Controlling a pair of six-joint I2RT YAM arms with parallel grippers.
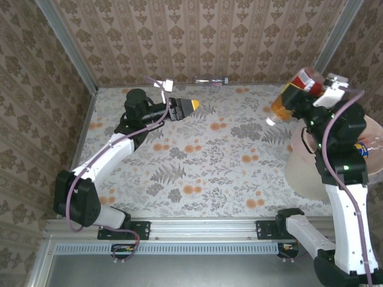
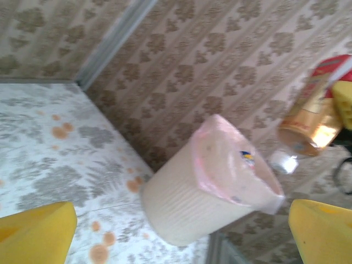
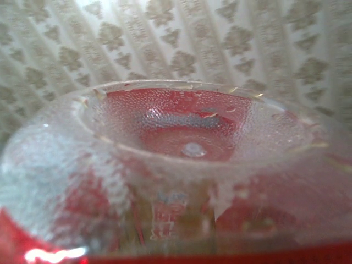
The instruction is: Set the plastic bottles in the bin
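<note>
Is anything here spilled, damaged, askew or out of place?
Nothing stands out. No spill or damage shows; the bin stands upright, and the right claw holds a red-labelled bottle in the air.

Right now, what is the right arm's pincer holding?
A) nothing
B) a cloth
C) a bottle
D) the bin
C: the right pincer is closed on a bottle with an orange and red label, held in the air near the bin.
</note>
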